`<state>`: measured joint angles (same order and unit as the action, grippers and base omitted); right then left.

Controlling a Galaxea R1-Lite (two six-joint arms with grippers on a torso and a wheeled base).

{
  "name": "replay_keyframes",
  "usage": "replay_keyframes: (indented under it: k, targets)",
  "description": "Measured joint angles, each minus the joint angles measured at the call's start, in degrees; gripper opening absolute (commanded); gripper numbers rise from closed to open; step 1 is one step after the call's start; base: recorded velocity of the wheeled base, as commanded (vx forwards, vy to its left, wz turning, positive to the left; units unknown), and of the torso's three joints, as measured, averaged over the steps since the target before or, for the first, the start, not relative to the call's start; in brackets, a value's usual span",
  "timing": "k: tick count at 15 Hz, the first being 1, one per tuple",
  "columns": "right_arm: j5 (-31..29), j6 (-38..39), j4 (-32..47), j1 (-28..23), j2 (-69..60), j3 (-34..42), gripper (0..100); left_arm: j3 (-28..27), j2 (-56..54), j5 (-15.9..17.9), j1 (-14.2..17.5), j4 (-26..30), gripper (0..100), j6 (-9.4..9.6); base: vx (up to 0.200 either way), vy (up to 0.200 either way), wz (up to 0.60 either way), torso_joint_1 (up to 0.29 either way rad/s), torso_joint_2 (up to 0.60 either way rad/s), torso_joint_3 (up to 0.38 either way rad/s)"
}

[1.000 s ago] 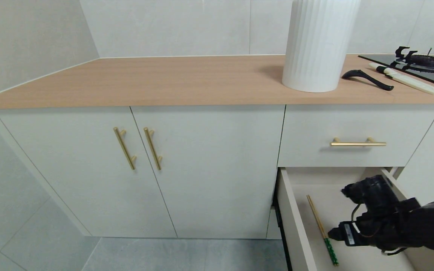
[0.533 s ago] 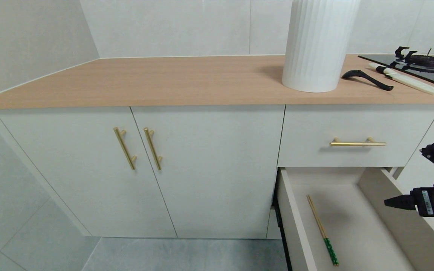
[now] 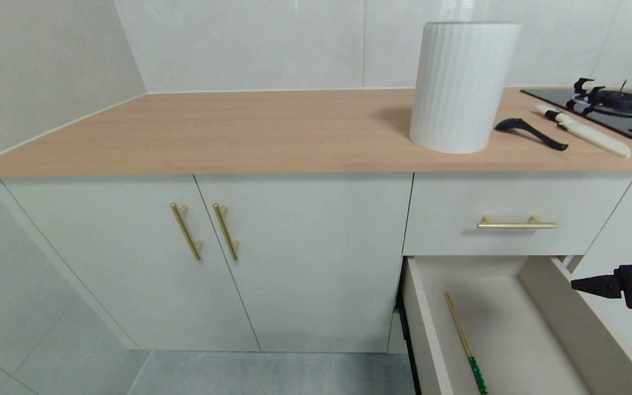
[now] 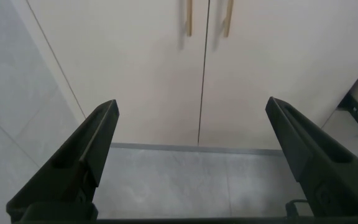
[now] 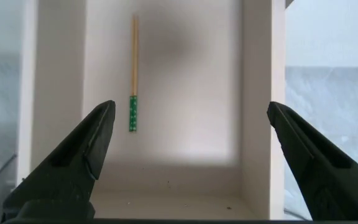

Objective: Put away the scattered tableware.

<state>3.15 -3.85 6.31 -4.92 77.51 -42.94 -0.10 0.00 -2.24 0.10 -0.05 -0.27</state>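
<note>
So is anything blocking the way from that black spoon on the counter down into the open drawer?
Nothing visible does. The black spoon lies free on the countertop; the open drawer below has chopsticks near its left wall and bare floor beside them.

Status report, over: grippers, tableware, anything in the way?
Open, empty: left gripper, right gripper. In open drawer: chopsticks; on counter: black spoon, knife. No obstacle at drawer opening.
</note>
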Motion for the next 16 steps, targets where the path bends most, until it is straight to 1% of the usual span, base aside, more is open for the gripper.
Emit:
replay_keyframes:
  k: [1, 4, 14, 16]
  targets:
    - [0.02, 0.00, 0.04, 0.00, -0.28, 0.00, 100, 0.00, 0.00, -0.05, -0.07, 0.10, 100, -0.02, 0.000, 0.000, 0.00, 0.095, -0.53, -0.261]
    - [0.00, -0.16, 0.06, 0.00, -0.66, 0.09, 100, 0.00, 0.00, 0.00, 0.00, 0.05, 100, 0.00, 0.000, 0.000, 0.00, 0.258, -0.47, -0.274]
    - [0.11, -1.97, 0.00, 0.00, -0.74, 0.82, 100, 0.00, 0.00, 0.00, -0.02, 0.02, 100, -0.02, 0.000, 0.000, 0.00, 0.218, -0.48, -0.271]
    - [0.13, -2.93, -0.27, 0.00, -0.63, 0.72, 100, 0.00, 0.00, -0.02, -0.02, 0.05, 100, -0.02, 0.000, 0.000, 0.00, 0.132, -0.28, -0.144]
